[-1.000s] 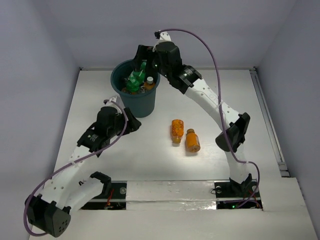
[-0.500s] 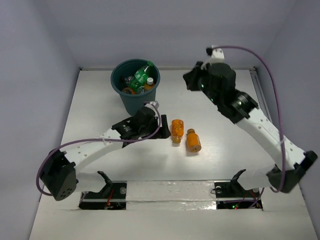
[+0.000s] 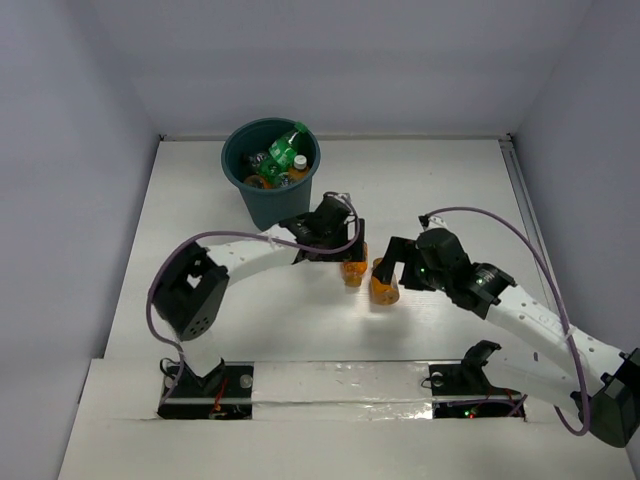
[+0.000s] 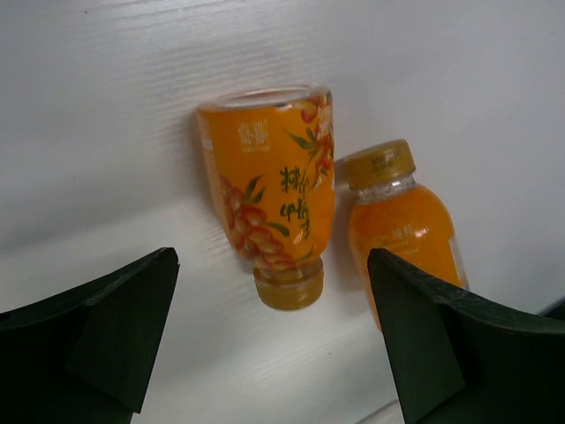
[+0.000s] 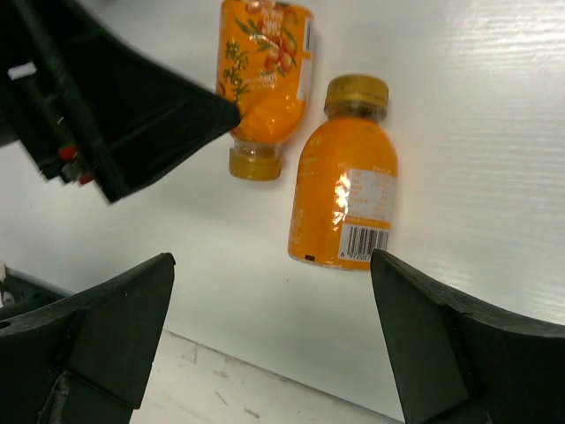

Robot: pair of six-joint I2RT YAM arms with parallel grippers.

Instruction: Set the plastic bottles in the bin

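Two orange bottles point(image 4: 269, 199) point(image 4: 402, 221) lie side by side on the white table point(image 3: 450, 190), caps pointing opposite ways, one beneath each of my grippers. My left gripper point(image 4: 272, 291) is spread wide, holding nothing. My right gripper point(image 5: 272, 265) is likewise spread and empty. One teal bin point(image 3: 262, 205) stands just beyond my left gripper, with a green bottle point(image 3: 285, 150) among others inside. Pale walls point(image 3: 330, 60) enclose the table.
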